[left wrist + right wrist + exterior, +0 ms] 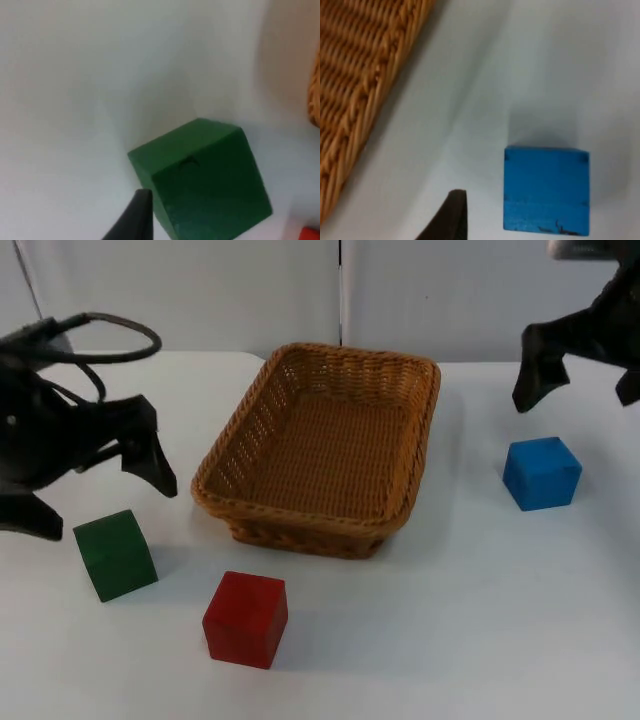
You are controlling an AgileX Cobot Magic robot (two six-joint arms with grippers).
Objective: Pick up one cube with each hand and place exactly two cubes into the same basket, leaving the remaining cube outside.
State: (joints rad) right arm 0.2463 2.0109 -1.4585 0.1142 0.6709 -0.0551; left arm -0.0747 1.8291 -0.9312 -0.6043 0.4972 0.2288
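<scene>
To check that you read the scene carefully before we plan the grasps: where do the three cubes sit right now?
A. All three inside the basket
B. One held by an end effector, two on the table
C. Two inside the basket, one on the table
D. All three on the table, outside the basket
D: the green cube, red cube and blue cube all rest on the white table, and the basket holds nothing.

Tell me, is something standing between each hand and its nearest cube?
Nothing visible. The left hand hangs over the green cube, the right hand over the blue cube; bare table lies between these cubes and the basket. No cube inside yet.
</scene>
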